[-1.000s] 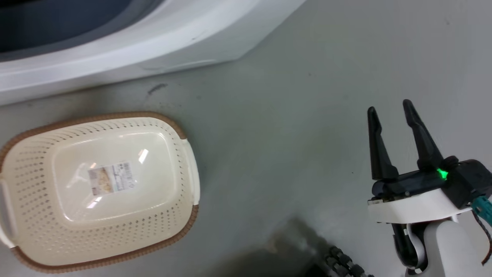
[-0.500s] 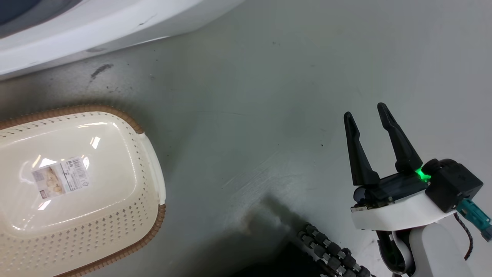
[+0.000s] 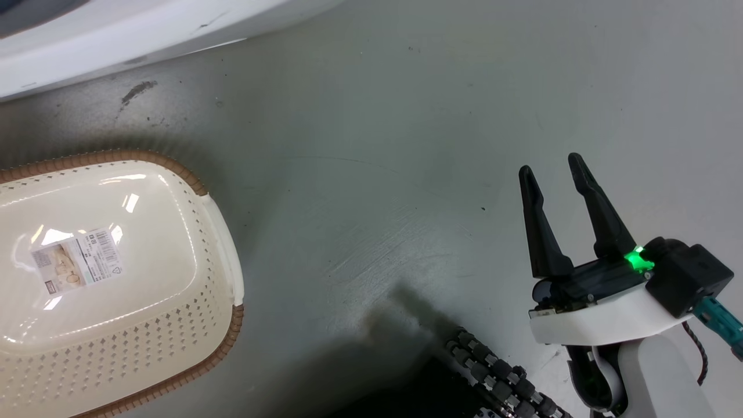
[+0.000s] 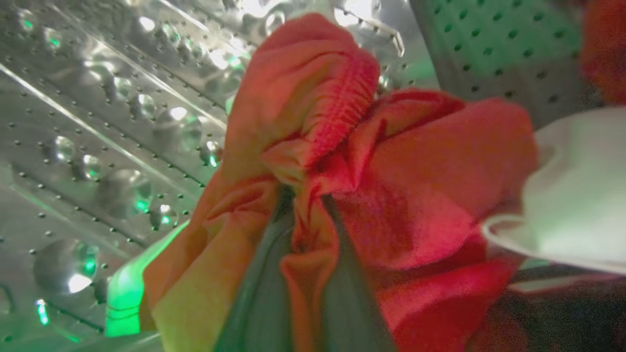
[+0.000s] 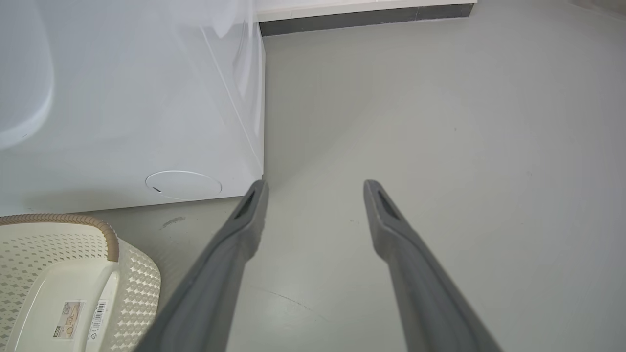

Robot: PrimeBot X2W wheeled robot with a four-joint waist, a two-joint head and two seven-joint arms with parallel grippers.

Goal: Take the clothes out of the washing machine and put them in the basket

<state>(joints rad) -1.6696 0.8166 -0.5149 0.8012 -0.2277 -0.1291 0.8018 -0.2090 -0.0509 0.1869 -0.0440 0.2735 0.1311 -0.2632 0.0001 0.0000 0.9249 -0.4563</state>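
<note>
- Pinching a bunched fold of the clothes [image 4: 415, 171], my left tool [image 4: 307, 198] has its two fingers pressed together on soft red knit. A ribbed band stands up the wrist view beyond the tips. The bundle is crumpled, so I can tell no long axis.
- That bundle sits inside the washing machine [image 4: 98, 122], against its shiny steel drum wall, which is dimpled and perforated. A pale white fold [image 4: 577, 205] lies at its right.
- On the head view's left, the basket [image 3: 145, 348] rests on the floor [image 3: 377, 145]. It is cream plastic with pierced walls and a brown woven-look rim, and a paper label [image 3: 75, 261] sits on its smooth bottom. Its long axis runs across the view, one white handle end toward the right.
- Above it runs the washing machine's glossy white front edge, with a dark scuff [image 3: 138, 90] on the grey floor just beside it.
- A black ribbed cable sleeve [image 3: 499, 377] shows at bottom centre.
- My right tool [image 3: 550, 164] hangs over bare floor, well apart from the basket, fingers spread and pointing up the view.
- Against a second ago, the whole head picture has slid, which is a camera move: the basket is now cropped at the left edge. The right tool stays spread.
</note>
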